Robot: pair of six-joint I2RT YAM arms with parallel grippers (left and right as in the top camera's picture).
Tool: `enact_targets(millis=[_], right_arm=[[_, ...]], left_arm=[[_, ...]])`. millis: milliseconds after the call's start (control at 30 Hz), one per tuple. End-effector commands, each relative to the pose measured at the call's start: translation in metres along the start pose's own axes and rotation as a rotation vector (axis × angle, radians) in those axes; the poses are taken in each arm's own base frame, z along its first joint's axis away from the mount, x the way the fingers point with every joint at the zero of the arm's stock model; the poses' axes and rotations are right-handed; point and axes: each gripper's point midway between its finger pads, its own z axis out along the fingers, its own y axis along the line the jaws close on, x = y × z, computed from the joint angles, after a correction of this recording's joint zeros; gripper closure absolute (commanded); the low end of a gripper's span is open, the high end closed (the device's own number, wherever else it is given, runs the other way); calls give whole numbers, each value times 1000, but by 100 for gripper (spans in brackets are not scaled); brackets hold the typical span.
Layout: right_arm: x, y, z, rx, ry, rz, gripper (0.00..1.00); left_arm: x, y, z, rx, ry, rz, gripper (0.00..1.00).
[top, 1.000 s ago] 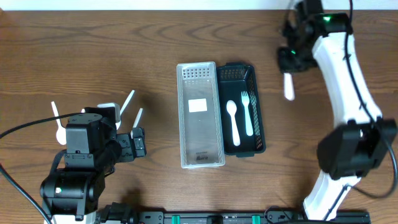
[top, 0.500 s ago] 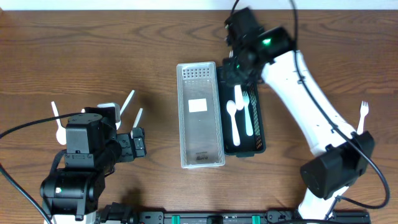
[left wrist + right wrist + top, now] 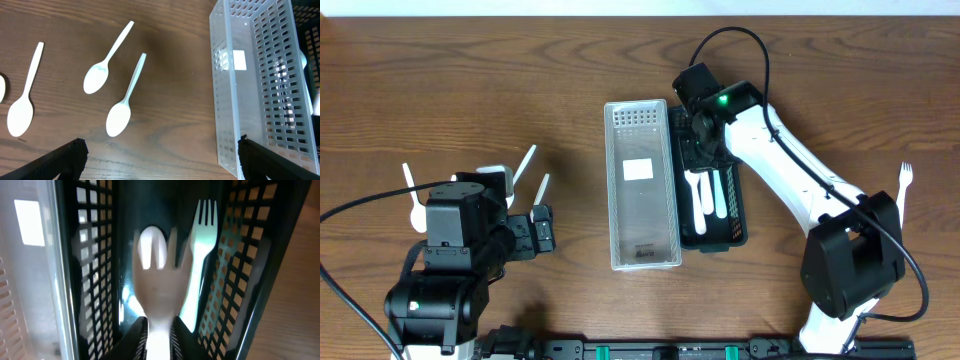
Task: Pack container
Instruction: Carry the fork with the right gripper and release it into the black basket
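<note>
Container (image 3: 738, 215), black slotted plastic, oblong

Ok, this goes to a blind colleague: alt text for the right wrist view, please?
A blurred white plastic fork hangs at the tip of the right gripper over a black slotted basket; whether it is gripped is unclear. A white spoon and a second white fork lie in the basket beneath it, and a clear bin edges the left.

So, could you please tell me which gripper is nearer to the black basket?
Right. The right gripper hovers directly over the black basket, above the cutlery inside it. The left gripper sits well off to the basket's left, beyond the clear basket.
</note>
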Motion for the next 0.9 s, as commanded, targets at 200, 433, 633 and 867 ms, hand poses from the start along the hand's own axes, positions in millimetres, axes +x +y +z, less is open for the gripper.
enact_targets(millis=[200, 433, 633, 867], right_arm=[[-36, -7, -29, 16, -131, 21, 41], [-94, -81, -168, 54, -497, 217, 30], [-68, -221, -219, 153, -577, 562, 17], [2, -359, -180, 313, -377, 809, 2]], left_arm=[[-4, -3, -4, 13, -14, 0, 2], [-4, -3, -4, 13, -14, 0, 2], [-4, -3, -4, 12, -14, 1, 2], [-4, -3, -4, 12, -14, 1, 2]])
